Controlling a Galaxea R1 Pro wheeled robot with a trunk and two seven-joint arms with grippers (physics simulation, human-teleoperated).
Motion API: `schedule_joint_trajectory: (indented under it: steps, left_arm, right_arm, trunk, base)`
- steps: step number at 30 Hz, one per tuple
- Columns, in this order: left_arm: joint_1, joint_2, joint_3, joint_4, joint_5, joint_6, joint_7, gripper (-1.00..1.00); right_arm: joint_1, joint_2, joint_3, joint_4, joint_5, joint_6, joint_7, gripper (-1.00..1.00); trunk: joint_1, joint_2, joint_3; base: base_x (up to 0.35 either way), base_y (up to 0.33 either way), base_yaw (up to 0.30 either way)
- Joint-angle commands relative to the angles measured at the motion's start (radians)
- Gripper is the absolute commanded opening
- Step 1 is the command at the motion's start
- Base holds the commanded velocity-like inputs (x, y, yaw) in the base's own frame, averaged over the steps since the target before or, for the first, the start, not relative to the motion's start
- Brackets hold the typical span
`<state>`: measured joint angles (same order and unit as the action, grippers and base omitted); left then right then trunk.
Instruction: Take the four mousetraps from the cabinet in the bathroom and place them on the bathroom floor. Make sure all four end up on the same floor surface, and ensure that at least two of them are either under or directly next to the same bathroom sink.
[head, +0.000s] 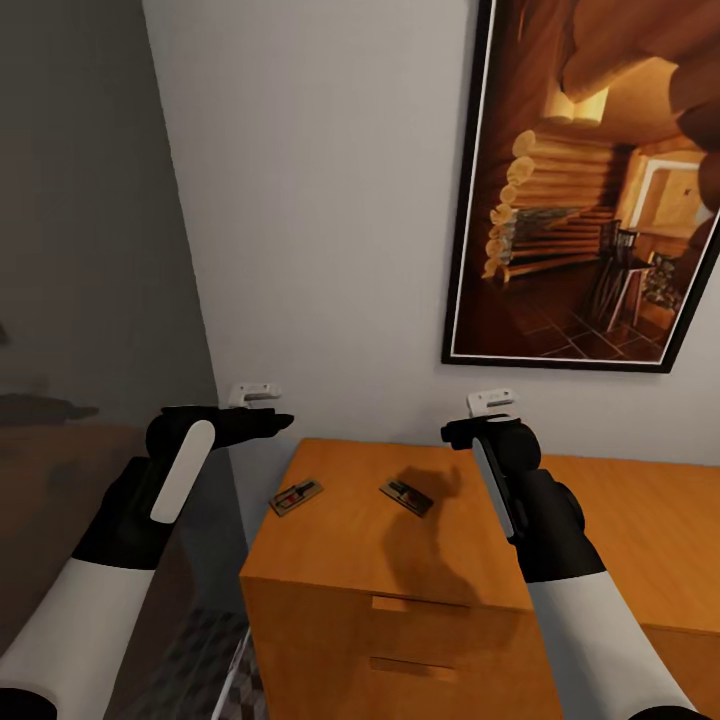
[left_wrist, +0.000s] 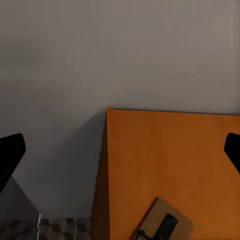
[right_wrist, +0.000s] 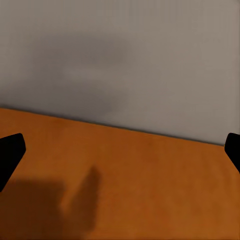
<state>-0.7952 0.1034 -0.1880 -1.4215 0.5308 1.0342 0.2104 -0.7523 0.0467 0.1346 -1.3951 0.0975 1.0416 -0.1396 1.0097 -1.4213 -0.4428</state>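
Home: framed picture (head: 590, 180), wooden cabinet (head: 400, 560).

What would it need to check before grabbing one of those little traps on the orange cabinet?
1. Traps in sight: ok, two mousetraps, one and another, lie on the cabinet top.
2. Other two traps found: not ok.
3. Left pincer open: ok, fingers spread.
4. Right pincer open: ok.
5. Pincers empty: ok.
6. Pincer above a trap: not ok, both hover near the wall.
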Motion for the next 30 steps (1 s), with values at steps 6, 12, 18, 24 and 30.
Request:
schedule_joint_trajectory:
  steps: [6, 12, 18, 24, 30]
  left_arm:
    - [-0.001, 0.001, -0.002, -0.001, 0.011, 0.002, 0.01, 1.0]
    - [-0.001, 0.001, -0.003, -0.001, 0.011, 0.003, 0.01, 1.0]
    - [-0.001, 0.0, -0.005, 0.001, 0.011, 0.003, 0.01, 1.0]
    - [-0.001, 0.001, -0.006, 0.002, 0.012, 0.003, 0.01, 1.0]
    - [-0.001, 0.001, -0.007, 0.004, 0.012, 0.002, 0.01, 1.0]
  right_arm:
    - [-0.001, 0.0, 0.001, 0.003, 0.009, 0.006, 0.015, 1.0]
    - [-0.009, -0.004, 0.002, 0.012, -0.008, 0.006, 0.065, 1.0]
    - [-0.082, -0.01, 0.002, 0.081, -0.053, 0.006, 0.111, 1.0]
    - [-0.179, -0.014, 0.002, 0.202, -0.114, 0.006, 0.124, 1.0]
    - [-0.26, -0.015, 0.002, 0.301, -0.166, 0.006, 0.129, 1.0]
  trunk:
    - [0.0, -0.001, -0.001]
    - [0.0, -0.001, -0.001]
    - [0.0, -0.001, -0.001]
    - [0.0, -0.001, -0.001]
    - [0.0, -0.001, -0.001]
  base:
    - [0.0, 0.0, 0.011]
    - [0.0, 0.0, 0.004]
    - [0.0, 0.0, 0.001]
    - [0.0, 0.0, 0.0]
    - [0.0, 0.0, 0.0]
